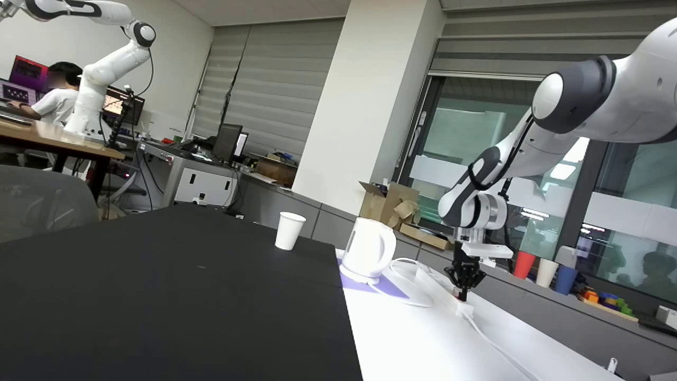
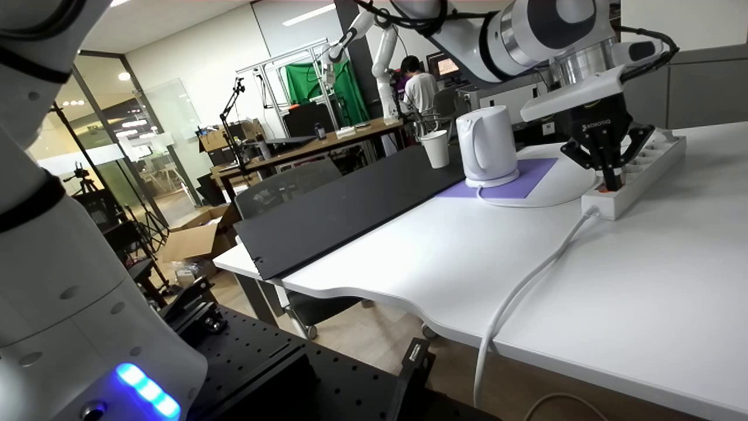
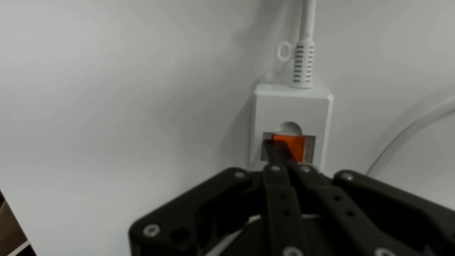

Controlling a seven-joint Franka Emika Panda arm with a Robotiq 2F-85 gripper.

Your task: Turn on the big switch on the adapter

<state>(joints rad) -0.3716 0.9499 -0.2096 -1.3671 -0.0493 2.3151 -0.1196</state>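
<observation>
Wrist view: the adapter (image 3: 291, 110) runs lengthwise under the gripper (image 3: 279, 151), cord (image 3: 308, 21) end topmost. Pressed-together fingers (image 3: 275, 154) partly cover the switch (image 3: 295, 147).

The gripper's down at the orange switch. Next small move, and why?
Probably a gentle press straight down: the gripper is shut, and in the wrist view it covers the left part of the orange switch. I can't tell whether the switch is already on.
</observation>
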